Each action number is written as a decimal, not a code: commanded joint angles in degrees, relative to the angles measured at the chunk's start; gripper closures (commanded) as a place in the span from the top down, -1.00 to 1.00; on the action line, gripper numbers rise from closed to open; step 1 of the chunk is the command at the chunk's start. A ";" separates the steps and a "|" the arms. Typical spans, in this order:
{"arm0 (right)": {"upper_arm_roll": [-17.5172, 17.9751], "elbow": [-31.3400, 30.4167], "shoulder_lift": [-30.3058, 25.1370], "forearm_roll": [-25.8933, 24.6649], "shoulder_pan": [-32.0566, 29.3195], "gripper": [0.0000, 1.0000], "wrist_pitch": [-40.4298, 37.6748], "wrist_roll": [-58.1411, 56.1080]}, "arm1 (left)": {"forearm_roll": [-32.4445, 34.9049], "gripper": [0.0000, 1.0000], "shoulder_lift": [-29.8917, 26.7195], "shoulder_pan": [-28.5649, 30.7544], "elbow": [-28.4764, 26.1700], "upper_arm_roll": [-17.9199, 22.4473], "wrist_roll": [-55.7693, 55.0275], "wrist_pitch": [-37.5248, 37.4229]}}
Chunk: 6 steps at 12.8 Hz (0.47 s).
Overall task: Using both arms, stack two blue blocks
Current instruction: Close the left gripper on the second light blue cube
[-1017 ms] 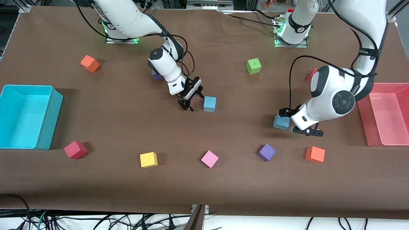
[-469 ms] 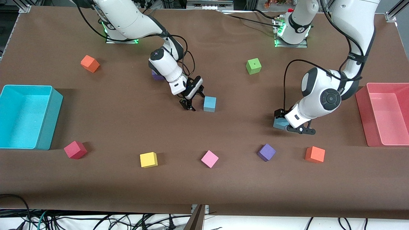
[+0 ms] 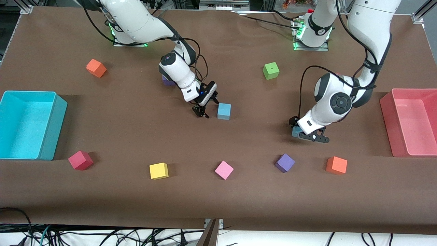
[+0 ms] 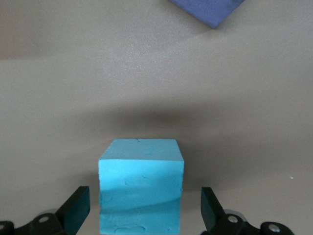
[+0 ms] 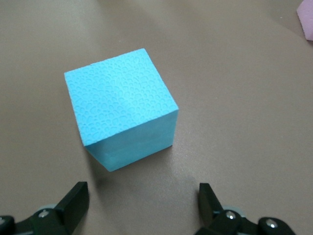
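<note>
One blue block (image 3: pixel 224 111) lies near the middle of the table. My right gripper (image 3: pixel 207 107) hangs low beside it, toward the right arm's end, and is open. In the right wrist view this blue block (image 5: pixel 122 112) sits just ahead of the right gripper (image 5: pixel 142 198), not between the fingers. The other blue block (image 3: pixel 295 132) lies toward the left arm's end and is mostly hidden under my left gripper (image 3: pixel 304 131). In the left wrist view that block (image 4: pixel 141 191) stands between the spread fingers of the open left gripper (image 4: pixel 144 210), with a gap on each side.
A purple cube (image 3: pixel 284 162), orange cube (image 3: pixel 336 165), pink cube (image 3: pixel 224 169), yellow cube (image 3: pixel 158 171) and red cube (image 3: pixel 80 160) lie nearer the camera. A green cube (image 3: pixel 271 70) and another orange cube (image 3: pixel 96 67) lie farther back. A turquoise bin (image 3: pixel 61 102) and a pink bin (image 3: pixel 387 106) stand at the table's ends.
The left arm has swung toward the table's middle and its gripper now straddles its blue block. The right gripper has barely shifted. Both stay open.
</note>
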 commanded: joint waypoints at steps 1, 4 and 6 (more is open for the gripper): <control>0.61 0.74 0.75 -1.27 -0.52 1.00 0.84 -0.48 | 1.99 1.00 -0.03 -0.31 -0.42 0.47 -0.84 0.76; 0.70 0.74 0.83 -1.27 -0.34 1.00 0.84 -0.48 | 1.99 1.00 0.50 -0.31 -0.34 0.56 -1.02 0.93; 0.70 0.74 0.83 -1.27 -0.17 1.00 0.84 -0.48 | 2.17 0.90 0.85 -0.31 0.02 0.56 -1.02 1.46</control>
